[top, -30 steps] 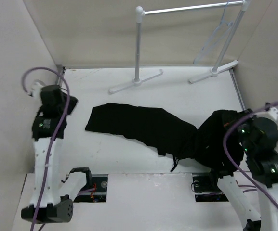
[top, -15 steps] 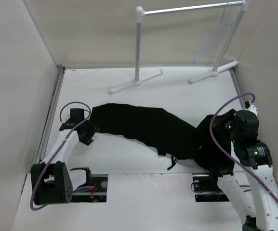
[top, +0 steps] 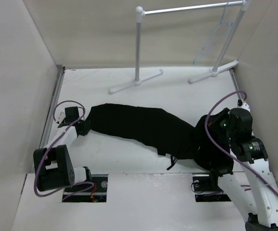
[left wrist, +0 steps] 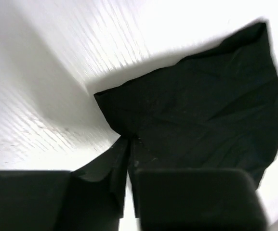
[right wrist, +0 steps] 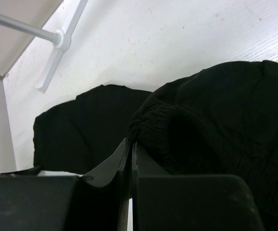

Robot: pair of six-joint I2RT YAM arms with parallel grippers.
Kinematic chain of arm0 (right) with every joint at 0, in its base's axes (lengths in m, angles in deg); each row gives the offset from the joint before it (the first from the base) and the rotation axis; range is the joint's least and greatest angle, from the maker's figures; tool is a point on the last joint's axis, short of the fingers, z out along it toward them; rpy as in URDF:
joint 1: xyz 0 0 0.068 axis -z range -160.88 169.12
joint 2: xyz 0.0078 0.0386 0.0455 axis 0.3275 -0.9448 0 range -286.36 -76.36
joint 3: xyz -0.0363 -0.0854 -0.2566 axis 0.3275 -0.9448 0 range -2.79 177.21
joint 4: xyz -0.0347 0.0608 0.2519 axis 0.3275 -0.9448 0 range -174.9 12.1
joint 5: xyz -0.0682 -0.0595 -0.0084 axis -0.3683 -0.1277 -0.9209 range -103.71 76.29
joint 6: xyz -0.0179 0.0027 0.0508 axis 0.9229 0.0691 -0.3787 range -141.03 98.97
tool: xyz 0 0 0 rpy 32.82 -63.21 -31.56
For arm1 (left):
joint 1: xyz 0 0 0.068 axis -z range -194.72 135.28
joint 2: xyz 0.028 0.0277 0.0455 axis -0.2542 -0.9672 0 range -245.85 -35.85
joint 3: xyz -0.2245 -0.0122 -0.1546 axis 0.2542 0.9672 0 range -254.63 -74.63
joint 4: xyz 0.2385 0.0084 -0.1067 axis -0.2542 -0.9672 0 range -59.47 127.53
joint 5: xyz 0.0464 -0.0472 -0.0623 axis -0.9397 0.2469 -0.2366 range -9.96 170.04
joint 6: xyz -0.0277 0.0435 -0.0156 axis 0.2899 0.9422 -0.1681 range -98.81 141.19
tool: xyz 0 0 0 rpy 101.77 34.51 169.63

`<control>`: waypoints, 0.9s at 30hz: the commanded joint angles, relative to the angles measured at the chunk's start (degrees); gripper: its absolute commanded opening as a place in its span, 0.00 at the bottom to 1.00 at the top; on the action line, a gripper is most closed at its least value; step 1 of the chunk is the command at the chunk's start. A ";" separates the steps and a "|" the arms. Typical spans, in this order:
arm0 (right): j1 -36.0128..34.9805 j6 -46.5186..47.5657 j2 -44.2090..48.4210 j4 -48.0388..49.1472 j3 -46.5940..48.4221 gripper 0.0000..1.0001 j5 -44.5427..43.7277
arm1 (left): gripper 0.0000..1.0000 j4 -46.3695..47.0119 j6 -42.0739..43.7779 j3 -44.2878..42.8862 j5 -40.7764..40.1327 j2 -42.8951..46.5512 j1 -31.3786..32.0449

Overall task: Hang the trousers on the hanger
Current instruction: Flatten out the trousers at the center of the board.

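Here is the white garment rack (top: 138, 48) at the back of the table (top: 177, 94), and everything reads off it. The hanger (top: 212, 41) hangs tilted from the right end of the rack's bar, just beside its right post. The trousers (top: 143, 126) lie on the near side of the rack, stretched flat in a long dark band. One end reaches out past the rack's left post, and the other is heaped up in front of its right foot. There is a broad bare strip of table between the rack's two feet and the far edge of the cloth. The left gripper (top: 83, 128) sits low, in front of the rack and well out to the left of its left post, close to the table's side edge and the wall (top: 18, 72), with little room on that side. Its fingers are pressed together right on the corner of the trouser hem, pinching the cloth edge. The right gripper (right wrist: 130, 142), in front of the rack's right foot, has its fingers clamped tight on the bunched, ribbed edge of the trousers. That end of the fabric rises off the table around the gripper.
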 commanded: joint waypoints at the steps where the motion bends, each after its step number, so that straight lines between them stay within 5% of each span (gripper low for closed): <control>1: -1.09 0.18 0.15 3.37 -0.34 0.05 0.28 | 0.01 -1.70 -0.36 -0.69 -3.03 8.91 -4.01; 5: -1.09 0.70 3.13 -1.10 0.27 0.05 -0.16 | 0.00 -16.35 4.38 -5.24 -5.66 24.55 -9.55; 12: 4.62 1.76 2.27 -2.44 1.06 0.05 -1.22 | 0.00 -30.72 3.86 -22.02 -13.93 31.45 -4.65; 16: 9.00 -0.17 -5.46 4.75 4.39 0.04 -1.40 | 0.00 -32.31 5.88 -37.13 -16.22 24.53 -2.89; 21: 15.42 1.06 -16.70 12.67 9.58 0.04 -0.87 | 0.01 -27.85 6.59 -43.75 -18.69 16.35 -2.79; 27: 20.00 -1.49 -36.55 23.65 16.79 0.05 -1.04 | 0.01 -18.35 6.15 -54.90 -19.74 -5.42 -2.89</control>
